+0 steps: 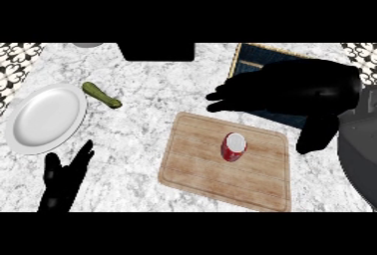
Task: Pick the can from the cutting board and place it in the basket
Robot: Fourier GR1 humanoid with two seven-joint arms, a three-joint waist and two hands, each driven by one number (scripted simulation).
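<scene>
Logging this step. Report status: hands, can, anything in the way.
Right hand open above the board's far edge, holding nothing. Left hand open, resting lower left. Can upright on cutting board, untouched. Basket mostly hidden behind right hand.

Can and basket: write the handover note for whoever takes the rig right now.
Right hand: open, holding nothing, above the basket and the cutting board's far edge.
Left hand: open, resting at lower left, near the white plate.
Can: red, upright on the cutting board.
Done: nothing yet.
Left: grasp the can, lift it, place it in the basket.
</scene>
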